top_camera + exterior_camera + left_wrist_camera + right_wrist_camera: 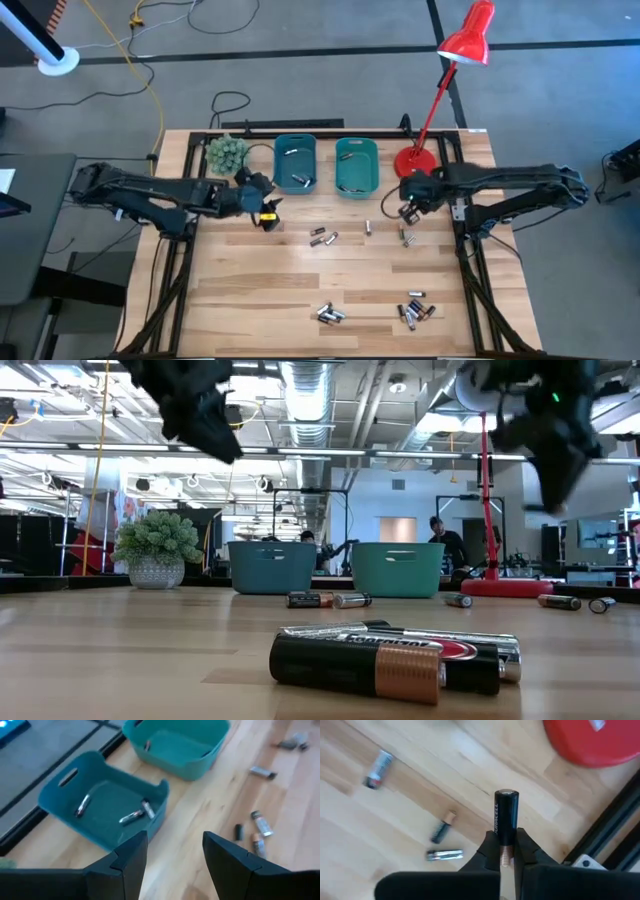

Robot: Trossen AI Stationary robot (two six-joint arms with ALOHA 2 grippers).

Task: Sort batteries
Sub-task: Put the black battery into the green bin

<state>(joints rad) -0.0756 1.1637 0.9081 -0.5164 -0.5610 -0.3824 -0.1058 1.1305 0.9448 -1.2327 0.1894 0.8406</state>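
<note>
Small cylindrical batteries lie loose on the wooden table: a few in the middle (pixel 322 237), some below the right gripper (pixel 405 237) and two heaps near the near edge (pixel 330 314) (pixel 413 310). Two teal bins (pixel 295 165) (pixel 356 166) stand at the far side; the left one (pixel 105 802) holds three batteries. My left gripper (pixel 262 205) (pixel 175 855) hovers open just in front of the left bin. My right gripper (pixel 408 210) (pixel 506 845) is near the lamp base, shut on a black-and-copper battery (pixel 506 817). My right gripper pinches the battery by its copper end (pixel 506 854) between the two fingertips (pixel 490 851). The black body (pixel 506 815) sticks out past the fingertips, in line with them. The battery is lifted clear of the table.
A red desk lamp stands with its base (pixel 413 160) at the far right, close to my right gripper. A small potted plant (pixel 228 152) sits at the far left beside the left bin. Black frame rails (pixel 615 820) run along the table's sides.
</note>
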